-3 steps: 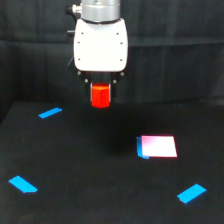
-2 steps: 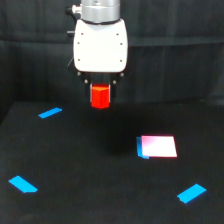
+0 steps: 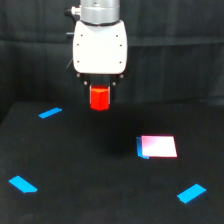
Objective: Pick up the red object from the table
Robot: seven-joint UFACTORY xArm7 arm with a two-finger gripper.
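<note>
The red object [image 3: 99,98], a stubby red-orange block, hangs under the white gripper body in the upper middle of the exterior view. My gripper [image 3: 99,93] is shut on it, with the short dark fingers clasping its upper part from both sides. The object shows in front of the far edge of the black table [image 3: 80,165] and seems held off the surface. Its top shows between the fingers.
A white-pink card with a blue edge [image 3: 158,147] lies right of centre. Blue tape strips sit at the far left [image 3: 50,113], near left [image 3: 22,184] and near right [image 3: 191,193]. A dark pleated curtain [image 3: 175,60] hangs behind.
</note>
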